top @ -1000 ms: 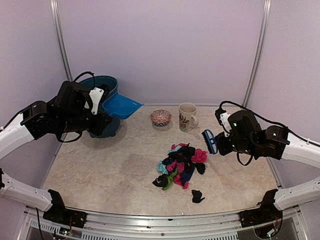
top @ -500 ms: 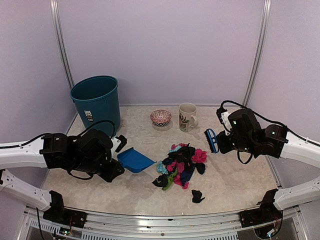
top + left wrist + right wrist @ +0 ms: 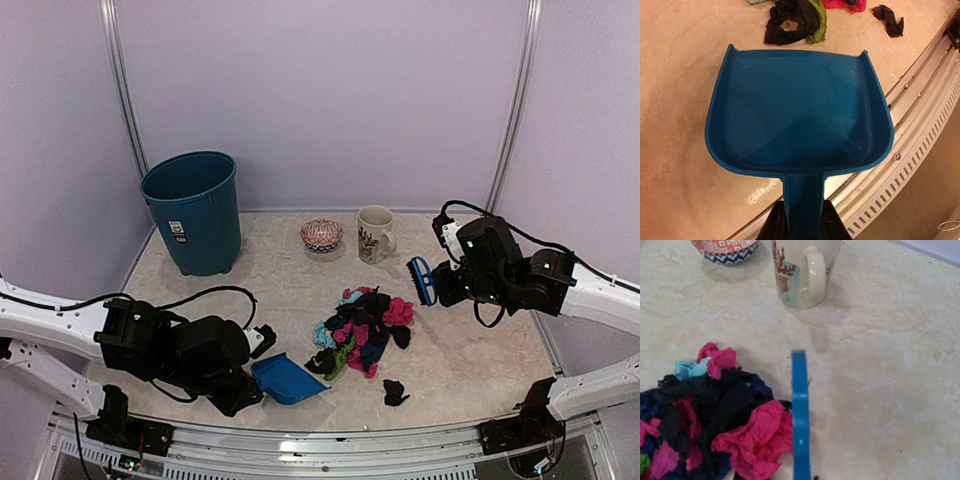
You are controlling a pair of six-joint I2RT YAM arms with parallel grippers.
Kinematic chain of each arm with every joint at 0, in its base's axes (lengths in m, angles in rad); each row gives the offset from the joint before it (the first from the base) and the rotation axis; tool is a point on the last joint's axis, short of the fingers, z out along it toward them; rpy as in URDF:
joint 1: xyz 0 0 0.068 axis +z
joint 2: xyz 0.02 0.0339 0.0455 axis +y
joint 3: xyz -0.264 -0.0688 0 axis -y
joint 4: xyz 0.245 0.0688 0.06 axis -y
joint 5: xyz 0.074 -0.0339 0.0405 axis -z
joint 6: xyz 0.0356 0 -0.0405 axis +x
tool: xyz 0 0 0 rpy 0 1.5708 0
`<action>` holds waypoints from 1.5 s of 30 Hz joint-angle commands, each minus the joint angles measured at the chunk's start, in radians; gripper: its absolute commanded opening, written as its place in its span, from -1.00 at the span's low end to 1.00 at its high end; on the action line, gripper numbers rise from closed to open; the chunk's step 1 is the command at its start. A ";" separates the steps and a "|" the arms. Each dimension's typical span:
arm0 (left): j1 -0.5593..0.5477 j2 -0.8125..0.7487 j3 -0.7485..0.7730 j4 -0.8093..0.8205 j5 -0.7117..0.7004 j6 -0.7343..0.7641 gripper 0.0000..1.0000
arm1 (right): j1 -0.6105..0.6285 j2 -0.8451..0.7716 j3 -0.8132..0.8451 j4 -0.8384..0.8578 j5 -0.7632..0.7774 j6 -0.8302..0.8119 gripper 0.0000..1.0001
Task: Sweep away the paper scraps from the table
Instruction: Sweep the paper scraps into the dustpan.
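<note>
The left arm has just swung a long way. A second ago it held the dustpan [image 3: 290,380] beside the teal bin [image 3: 193,210] at upper left. Half a second ago the dustpan was low at centre left, and now it sits at lower centre, close to the front rail. The left tool [image 3: 803,222] is clenched on the dustpan's handle, a finger on either side. In the left wrist view the pan is empty, its open lip facing a black and green wad just beyond it, not touching. Whether the lip rests flat on the counter [image 3: 480,350] I cannot tell.

The right arm has barely shifted. The right tool [image 3: 445,285] grips the brush [image 3: 421,280] tight and hovers at centre right, just beside the pile's upper right edge, the brush edge-on above pink wads in its own wrist view.

The paper scraps [image 3: 365,330] lie heaped at the middle of the counter as before, with one black scrap [image 3: 395,392] apart toward the lower right. The mug [image 3: 375,233] and bowl [image 3: 321,234] stand behind them.

My reading: the pan is back from an emptying trip and set for another load, so most of the sweeping remains. The brush must now push wads lower left into the lip.
</note>
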 commanded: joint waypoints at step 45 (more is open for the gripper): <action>0.172 0.420 0.025 0.295 -0.007 0.200 -1.00 | 0.027 0.539 0.236 0.211 -0.293 -0.459 -1.00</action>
